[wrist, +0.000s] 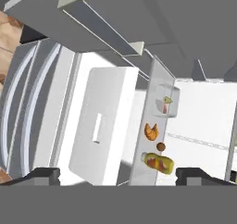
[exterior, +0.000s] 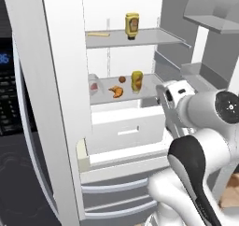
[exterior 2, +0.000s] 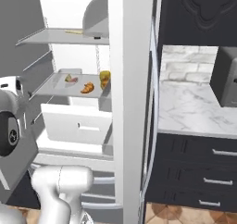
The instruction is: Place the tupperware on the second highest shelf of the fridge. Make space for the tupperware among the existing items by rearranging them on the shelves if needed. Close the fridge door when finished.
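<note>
Fingers (wrist: 41, 174) spread wide, holding nothing, gripper (wrist: 115, 177) facing open fridge (exterior: 65, 103). Tupperware (exterior: 94, 85) already on second highest shelf (exterior: 149, 90), beside croissant (exterior: 116, 91) and jar (exterior: 137, 81). Placement seemingly done; left: closing fridge door.

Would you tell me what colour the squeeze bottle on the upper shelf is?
Yellow, with a darker label; the squeeze bottle shows best in the left base view.

The open fridge (exterior: 65, 103) is seen closely from behind-left and behind-right; its shelves (wrist: 152, 126) are shared, rolled sideways, in the hand view.
</note>
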